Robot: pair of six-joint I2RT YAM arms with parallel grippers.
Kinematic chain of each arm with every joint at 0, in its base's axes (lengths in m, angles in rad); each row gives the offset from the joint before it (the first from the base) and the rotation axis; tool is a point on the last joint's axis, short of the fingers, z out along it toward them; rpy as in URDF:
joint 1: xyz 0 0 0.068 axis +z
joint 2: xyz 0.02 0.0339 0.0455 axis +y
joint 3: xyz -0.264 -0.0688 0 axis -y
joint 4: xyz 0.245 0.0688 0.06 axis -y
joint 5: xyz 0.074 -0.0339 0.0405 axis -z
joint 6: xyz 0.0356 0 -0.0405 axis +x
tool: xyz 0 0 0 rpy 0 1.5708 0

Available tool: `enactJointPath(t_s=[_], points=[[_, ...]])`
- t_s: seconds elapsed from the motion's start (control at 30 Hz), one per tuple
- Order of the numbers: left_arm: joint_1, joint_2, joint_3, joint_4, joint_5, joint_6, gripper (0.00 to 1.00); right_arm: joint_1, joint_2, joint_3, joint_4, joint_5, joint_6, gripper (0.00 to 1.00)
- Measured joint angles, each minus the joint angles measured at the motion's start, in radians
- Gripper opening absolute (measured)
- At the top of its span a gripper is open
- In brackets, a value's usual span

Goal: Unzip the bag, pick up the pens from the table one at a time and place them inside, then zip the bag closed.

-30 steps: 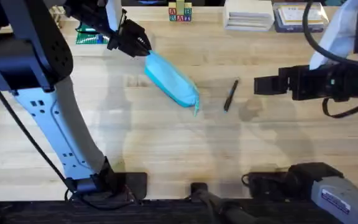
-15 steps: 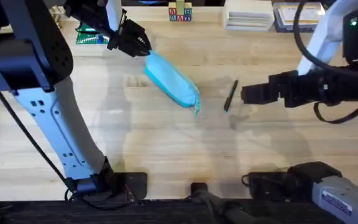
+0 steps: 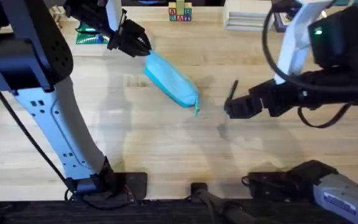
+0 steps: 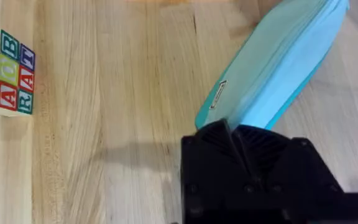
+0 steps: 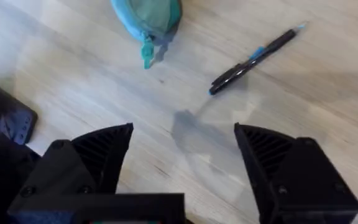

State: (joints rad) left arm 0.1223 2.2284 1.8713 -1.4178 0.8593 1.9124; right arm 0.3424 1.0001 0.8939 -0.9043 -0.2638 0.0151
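Bag: turquoise pouch, diagonal on table; black pen beside.

Lettered wooden blocks stand at the far edge of the counter; the left wrist view shows them stacked, reading B, T, A, R. Right of them lies a white stack of papers. A green flat item lies far left.

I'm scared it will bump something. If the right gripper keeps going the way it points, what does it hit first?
Probably the black pen. The right gripper is open and pointing toward it, with bare table between them. The blue bag lies farther on, off to one side. Its height above the table is hard to judge.
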Motion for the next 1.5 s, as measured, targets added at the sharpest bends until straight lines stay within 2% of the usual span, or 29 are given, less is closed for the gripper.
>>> enactJointPath(t_s=[0.13,0.17,0.3,0.5,0.67,1.03,1.3,1.5], points=[[0.0,0.0,0.0,0.0,0.0,0.0,0.042,0.041,0.074,0.001,0.019,0.0,0.004,0.998],[0.0,0.0,0.0,0.0,0.0,0.0,0.042,0.067,0.13,0.001,0.049,0.0,0.007,0.998],[0.0,0.0,0.0,0.0,0.0,0.0,0.042,0.104,0.186,0.001,0.101,0.016,0.034,0.998],[0.0,0.0,0.0,0.0,0.0,0.0,0.042,0.179,0.213,0.001,0.169,0.118,0.1,0.998],[0.0,0.0,0.0,0.0,0.0,0.0,0.042,0.237,0.213,0.001,0.216,0.158,0.14,0.998],[0.0,0.0,0.0,0.0,0.0,0.0,0.042,0.274,0.293,0.002,0.246,0.172,0.203,0.997],[0.0,0.0,0.0,0.0,0.0,0.0,0.042,0.331,0.352,0.002,0.317,0.172,0.214,0.997],[0.0,0.0,0.0,0.0,0.0,0.0,0.042,0.338,0.407,0.002,0.378,0.174,0.244,0.997]])
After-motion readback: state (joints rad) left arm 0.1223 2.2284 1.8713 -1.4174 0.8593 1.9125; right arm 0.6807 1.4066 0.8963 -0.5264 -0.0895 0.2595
